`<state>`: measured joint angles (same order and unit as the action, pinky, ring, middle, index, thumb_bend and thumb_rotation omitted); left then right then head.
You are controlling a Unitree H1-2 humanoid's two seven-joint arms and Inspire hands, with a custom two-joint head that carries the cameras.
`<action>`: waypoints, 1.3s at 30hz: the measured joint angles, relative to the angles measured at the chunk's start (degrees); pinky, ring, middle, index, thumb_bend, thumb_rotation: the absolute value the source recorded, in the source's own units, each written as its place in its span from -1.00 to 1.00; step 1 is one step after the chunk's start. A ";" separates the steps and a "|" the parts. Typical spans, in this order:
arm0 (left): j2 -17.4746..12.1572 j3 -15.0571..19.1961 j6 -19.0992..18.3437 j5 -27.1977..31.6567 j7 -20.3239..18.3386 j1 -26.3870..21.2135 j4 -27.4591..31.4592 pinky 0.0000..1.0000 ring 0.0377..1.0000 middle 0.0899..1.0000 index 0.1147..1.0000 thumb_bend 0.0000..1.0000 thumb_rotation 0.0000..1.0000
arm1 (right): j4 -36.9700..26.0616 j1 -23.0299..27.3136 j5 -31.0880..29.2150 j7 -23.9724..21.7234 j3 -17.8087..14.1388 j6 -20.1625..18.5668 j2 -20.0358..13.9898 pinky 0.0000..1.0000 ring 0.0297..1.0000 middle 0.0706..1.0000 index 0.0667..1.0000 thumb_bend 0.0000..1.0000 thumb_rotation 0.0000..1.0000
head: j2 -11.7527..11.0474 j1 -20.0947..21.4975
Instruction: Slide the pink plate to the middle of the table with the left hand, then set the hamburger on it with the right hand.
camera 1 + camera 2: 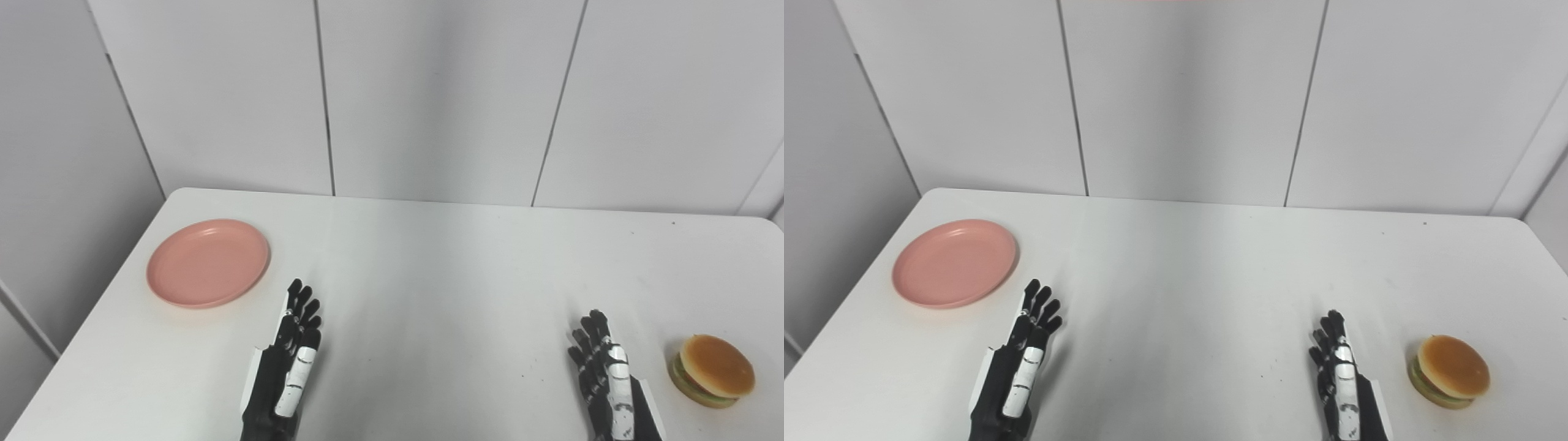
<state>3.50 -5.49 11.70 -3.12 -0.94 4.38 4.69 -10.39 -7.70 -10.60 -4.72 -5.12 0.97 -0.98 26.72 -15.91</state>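
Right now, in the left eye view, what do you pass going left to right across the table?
pink plate → left robot hand → right robot hand → hamburger

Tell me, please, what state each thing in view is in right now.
Plate: empty, flat on the table's far left, untouched.
Hamburger: whole, upright on the table at the near right, not held.
Left hand: open, fingers straight, holding nothing, near side of the plate, apart from it.
Right hand: open, holding nothing, beside the hamburger, not touching it.
Table: white, bare in the middle.
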 measured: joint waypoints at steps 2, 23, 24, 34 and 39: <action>0.16 -0.01 0.84 -0.13 0.11 -0.05 -0.18 0.85 0.91 0.99 1.00 0.33 0.67 | 0.08 0.02 -0.01 -0.09 -0.09 0.00 -0.17 1.00 1.00 1.00 1.00 0.38 1.00 | -0.17 -0.44; 1.67 3.22 -0.61 8.68 0.39 -0.33 0.46 0.80 0.81 0.85 0.91 0.58 0.53 | 1.07 0.56 2.09 0.41 0.55 2.31 -0.42 1.00 0.98 1.00 0.96 0.59 1.00 | -1.14 3.60; 1.78 3.57 -2.28 10.48 0.44 -0.34 0.89 0.80 0.79 0.84 0.91 0.59 0.53 | 1.09 0.64 2.09 0.46 0.69 2.31 -0.37 1.00 0.97 1.00 0.96 0.60 1.00 | -1.14 3.60; -1.03 7.64 -5.49 10.78 0.96 -12.59 1.66 0.68 0.72 0.71 0.77 0.76 0.51 | 1.37 1.35 1.98 1.15 1.21 2.32 -0.14 1.00 0.97 1.00 0.95 0.63 1.00 | -2.02 3.43; -5.11 12.82 -7.65 11.74 2.09 -18.68 1.55 0.69 0.72 0.71 0.79 0.76 0.51 | 1.35 1.44 2.01 1.59 1.43 2.32 -0.07 1.00 0.97 1.00 0.96 0.63 1.00 | -2.11 3.34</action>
<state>-1.62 7.33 4.05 8.61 1.15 -14.29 6.23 -9.04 -6.26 -8.59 -3.13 -3.70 3.30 -1.05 24.61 -12.57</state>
